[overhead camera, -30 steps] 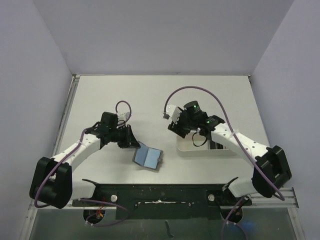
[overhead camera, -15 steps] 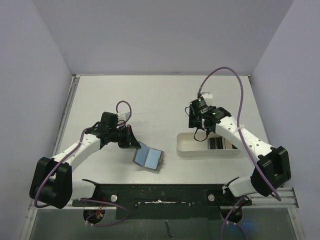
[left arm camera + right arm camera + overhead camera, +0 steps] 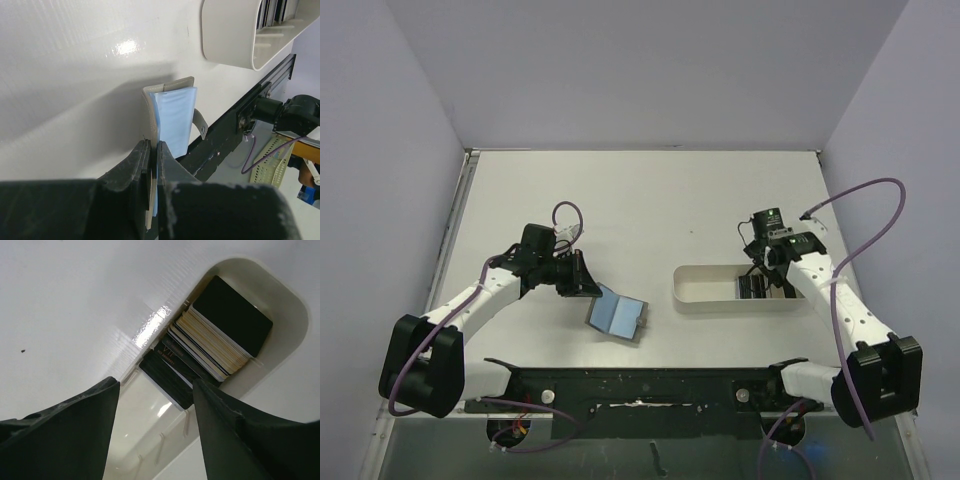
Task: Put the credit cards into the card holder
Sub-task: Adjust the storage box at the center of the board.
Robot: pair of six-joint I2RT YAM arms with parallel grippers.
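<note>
Credit cards (image 3: 220,337) sit packed on edge at one end of white tray (image 3: 705,292); right gripper (image 3: 156,384) hovers above them, fingers spread. Likely thin, stiff, slick and light, so best to pinch one by its exposed top edge. Left gripper (image 3: 153,147) is clamped on a flap of the open card holder (image 3: 172,117), front-centre of the table.

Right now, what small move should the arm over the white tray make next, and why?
Probably lower the right gripper straight down and close it on one of the credit cards. Its jaws are open above the stack in the white tray, and the left gripper is shut on the card holder, propping it open.
</note>
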